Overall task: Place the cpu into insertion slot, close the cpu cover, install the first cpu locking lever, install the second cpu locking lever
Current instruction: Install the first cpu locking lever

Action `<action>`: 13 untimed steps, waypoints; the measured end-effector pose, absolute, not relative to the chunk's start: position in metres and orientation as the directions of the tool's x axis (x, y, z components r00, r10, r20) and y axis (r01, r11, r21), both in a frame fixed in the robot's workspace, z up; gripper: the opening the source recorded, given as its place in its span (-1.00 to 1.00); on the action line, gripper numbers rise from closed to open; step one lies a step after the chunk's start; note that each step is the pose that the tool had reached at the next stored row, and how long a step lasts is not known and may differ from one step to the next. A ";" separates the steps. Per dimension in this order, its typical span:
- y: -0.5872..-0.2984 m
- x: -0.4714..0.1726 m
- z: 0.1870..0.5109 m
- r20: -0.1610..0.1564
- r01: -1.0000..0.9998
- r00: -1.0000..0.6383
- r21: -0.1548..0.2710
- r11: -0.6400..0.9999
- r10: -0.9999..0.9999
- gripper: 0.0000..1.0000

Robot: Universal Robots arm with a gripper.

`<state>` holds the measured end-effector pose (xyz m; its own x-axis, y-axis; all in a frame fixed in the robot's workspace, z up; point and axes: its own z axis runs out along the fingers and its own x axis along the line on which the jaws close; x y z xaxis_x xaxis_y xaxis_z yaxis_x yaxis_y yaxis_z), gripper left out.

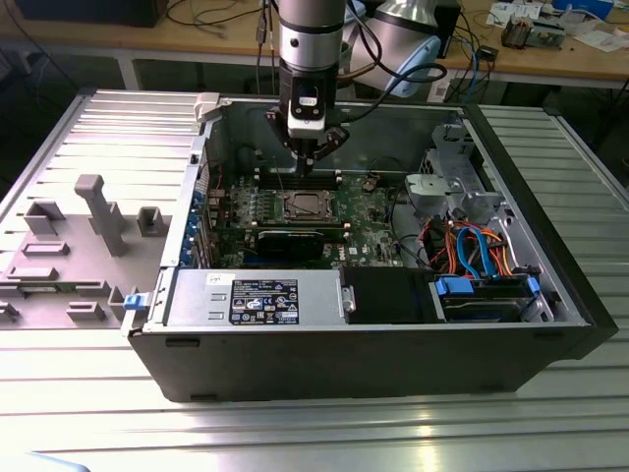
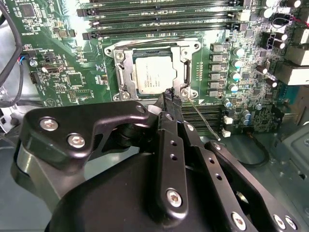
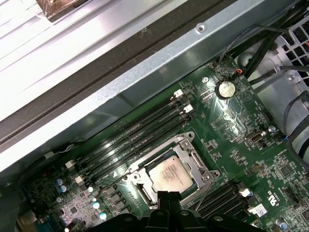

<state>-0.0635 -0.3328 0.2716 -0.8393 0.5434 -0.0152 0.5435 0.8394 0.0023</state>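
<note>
The silver-grey cpu (image 2: pixel 153 72) lies flat in the insertion slot on the green motherboard (image 2: pixel 72 77). The grey cpu cover (image 2: pixel 126 67) lies down around it, framing its top. In the first wrist view the cpu (image 3: pixel 170 175) and cpu cover (image 3: pixel 192 155) sit just beyond my fingertips. My gripper (image 2: pixel 169 94) is shut with nothing in it, its tips over the socket's corner beside a thin wire locking lever (image 2: pixel 203 118) that angles up off the board. From outside, the gripper (image 1: pixel 309 163) hangs just above the board, behind the cpu (image 1: pixel 302 206).
Long black memory slots (image 2: pixel 159 12) run beside the socket. The open case's metal wall (image 3: pixel 145 82) is close behind. A silver-grey power supply (image 1: pixel 256 300), drive bay (image 1: pixel 486 295) and coloured cables (image 1: pixel 472 246) fill the case's near and right side. Grey fixtures (image 1: pixel 98 211) stand outside.
</note>
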 end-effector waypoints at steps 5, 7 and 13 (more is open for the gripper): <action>-0.333 -0.064 0.271 -0.015 0.500 -0.866 0.002 0.866 0.499 -0.79; -0.333 -0.064 0.271 -0.015 0.472 -0.881 0.002 0.881 0.472 -0.79; -0.333 -0.064 0.271 -0.015 0.355 -0.935 0.002 0.935 0.355 -0.79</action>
